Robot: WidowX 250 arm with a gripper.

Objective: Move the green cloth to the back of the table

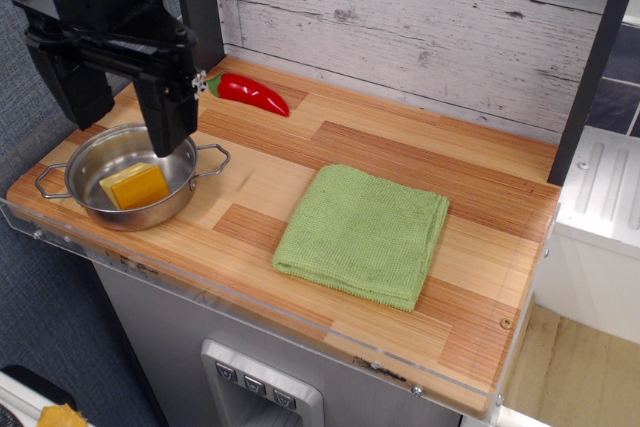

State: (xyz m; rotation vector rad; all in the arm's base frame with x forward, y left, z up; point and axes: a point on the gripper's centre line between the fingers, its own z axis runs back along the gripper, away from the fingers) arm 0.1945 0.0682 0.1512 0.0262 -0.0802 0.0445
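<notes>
The green cloth (362,234) lies flat and folded on the wooden table (400,147), right of the middle and toward the front edge. My gripper (125,117) hangs at the far left, above the steel pot (130,179), well away from the cloth. Its two black fingers (165,112) stand apart and hold nothing.
The steel pot at the left front holds a yellow block (135,186). A red chili pepper (248,93) lies at the back left by the whitewashed plank wall (420,27). A clear plastic rim (300,322) lines the front edge. A dark post (592,67) stands at the right.
</notes>
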